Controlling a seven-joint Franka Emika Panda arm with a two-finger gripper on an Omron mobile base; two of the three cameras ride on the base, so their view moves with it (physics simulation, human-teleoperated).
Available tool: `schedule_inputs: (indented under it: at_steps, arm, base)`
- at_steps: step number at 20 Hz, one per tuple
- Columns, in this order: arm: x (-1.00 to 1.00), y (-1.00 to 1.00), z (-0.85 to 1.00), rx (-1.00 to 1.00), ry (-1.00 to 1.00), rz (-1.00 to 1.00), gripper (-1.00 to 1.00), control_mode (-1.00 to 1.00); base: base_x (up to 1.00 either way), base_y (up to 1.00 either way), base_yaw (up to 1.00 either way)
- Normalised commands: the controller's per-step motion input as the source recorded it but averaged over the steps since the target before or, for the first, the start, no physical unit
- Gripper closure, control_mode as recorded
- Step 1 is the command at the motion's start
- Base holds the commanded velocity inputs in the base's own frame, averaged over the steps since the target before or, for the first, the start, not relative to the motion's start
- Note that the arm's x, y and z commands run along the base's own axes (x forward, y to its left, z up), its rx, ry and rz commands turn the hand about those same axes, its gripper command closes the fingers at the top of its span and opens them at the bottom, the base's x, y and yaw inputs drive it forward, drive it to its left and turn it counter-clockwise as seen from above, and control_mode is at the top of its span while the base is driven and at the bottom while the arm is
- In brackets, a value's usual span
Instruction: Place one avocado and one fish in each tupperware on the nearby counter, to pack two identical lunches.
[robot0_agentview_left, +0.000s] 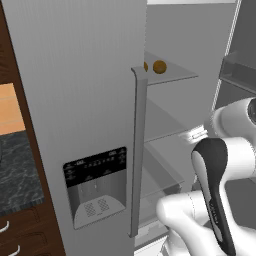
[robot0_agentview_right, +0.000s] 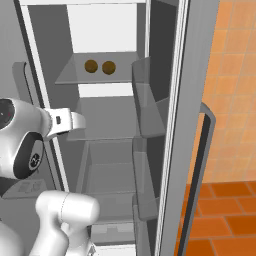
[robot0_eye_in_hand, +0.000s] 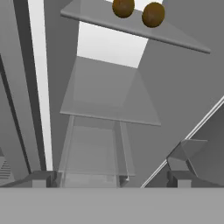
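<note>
The open fridge (robot0_agentview_right: 107, 125) takes up most of my right base view, its grey shelves stacked from the top of the frame to the bottom. In the left base view its closed left door (robot0_agentview_left: 80, 110) fills the left and centre, with a dispenser panel (robot0_agentview_left: 96, 185) low in the middle and a long upright handle (robot0_agentview_left: 138, 150) along its edge. A strip of the counter (robot0_agentview_left: 17, 170), dark marbled stone, shows at the left edge of that view.

My arm (robot0_agentview_right: 30, 135) sits at the left of the right base view, reaching toward the shelves.

My gripper (robot0_eye_in_hand: 109, 178) shows at the bottom of the hand view, the two tips wide apart, one at lower left and one at lower right. Nothing is between them, and they touch nothing.

The two avocados lie side by side on the upper shelf (robot0_eye_in_hand: 131, 30), near each other: one avocado (robot0_eye_in_hand: 123, 7) at top centre of the hand view, the other avocado (robot0_eye_in_hand: 153, 14) just to its right.
</note>
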Motion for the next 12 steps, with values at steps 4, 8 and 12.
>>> schedule_inputs:
  at_steps: [4,8,12]
  arm:
    - [0.89,0.0,0.81,0.21,0.08,-0.05,-1.0,-1.0]
    - [0.38,-0.09,0.98,0.03,0.22,0.02,-1.0,-1.0]
    - [0.06,-0.01,0.66,0.0,-0.03,0.04,-1.0,-1.0]
  base:
    - [0.0,0.0,0.0]
    - [0.0,0.0,0.0]
    - [0.0,0.0,0.0]
